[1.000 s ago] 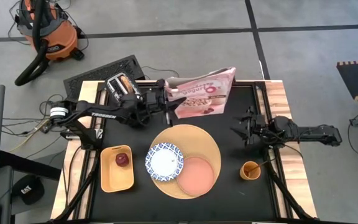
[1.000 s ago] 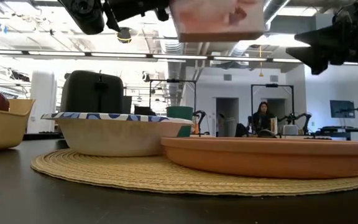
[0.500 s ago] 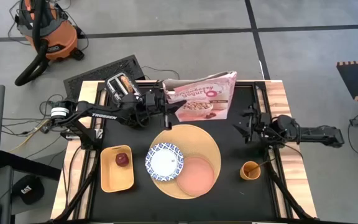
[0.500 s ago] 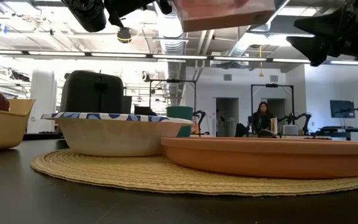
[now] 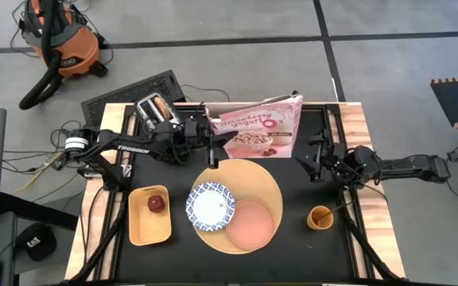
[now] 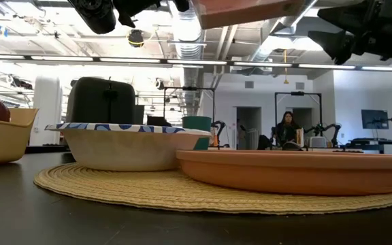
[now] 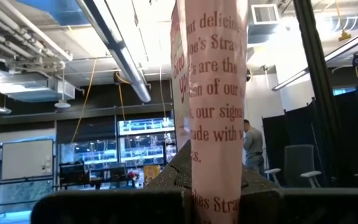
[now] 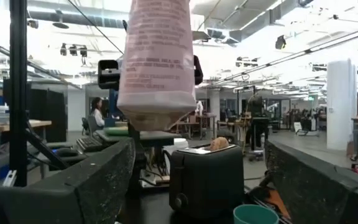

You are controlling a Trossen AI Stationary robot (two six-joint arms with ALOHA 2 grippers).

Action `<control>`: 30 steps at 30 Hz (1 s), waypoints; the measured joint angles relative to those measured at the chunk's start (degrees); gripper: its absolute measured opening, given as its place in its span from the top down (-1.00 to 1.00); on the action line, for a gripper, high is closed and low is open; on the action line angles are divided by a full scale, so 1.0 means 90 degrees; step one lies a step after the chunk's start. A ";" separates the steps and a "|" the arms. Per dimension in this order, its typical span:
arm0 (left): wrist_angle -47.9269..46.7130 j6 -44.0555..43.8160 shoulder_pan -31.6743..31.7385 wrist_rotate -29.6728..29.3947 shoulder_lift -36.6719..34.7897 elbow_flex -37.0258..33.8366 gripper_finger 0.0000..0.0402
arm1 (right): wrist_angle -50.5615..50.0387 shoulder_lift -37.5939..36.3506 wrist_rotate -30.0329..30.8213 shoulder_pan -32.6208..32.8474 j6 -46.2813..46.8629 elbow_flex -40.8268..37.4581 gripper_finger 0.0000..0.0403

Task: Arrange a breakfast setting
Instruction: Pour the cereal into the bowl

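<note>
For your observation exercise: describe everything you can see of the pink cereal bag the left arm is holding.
The pink cereal bag is a soft printed pouch showing red lettering and a picture of a filled bowl. The left gripper clamps its one end, holding it in the air above the table's far side, beyond the large round tan board. Nothing else touches it.

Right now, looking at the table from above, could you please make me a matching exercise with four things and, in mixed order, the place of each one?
Things:
1. dark red apple
2. gold spoon
3. blue-and-white patterned bowl
4. pink cereal bag

Places:
A. on the large round tan board, beside the small pink plate
B. in the left end effector, lifted above the table
C. in the rectangular yellow tray
D. in the orange cup

Pairs: 1-C, 2-D, 3-A, 4-B
</note>
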 joint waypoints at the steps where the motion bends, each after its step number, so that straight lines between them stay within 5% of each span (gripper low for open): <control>1: 0.0013 -0.0002 0.0000 0.0000 0.0000 0.0000 1.00 | 0.0205 0.0183 -0.0062 0.0000 -0.0001 -0.0002 -0.89; 16: 0.0137 0.0001 0.0007 -0.0033 0.0005 0.0002 1.00 | 0.3121 0.3416 -0.0689 -0.0169 -0.0180 0.0621 -0.89; 30: 0.0384 -0.0004 -0.0002 -0.0161 0.0005 0.0002 1.00 | 0.3806 0.5094 -0.1487 -0.0510 -0.0238 0.2077 -0.89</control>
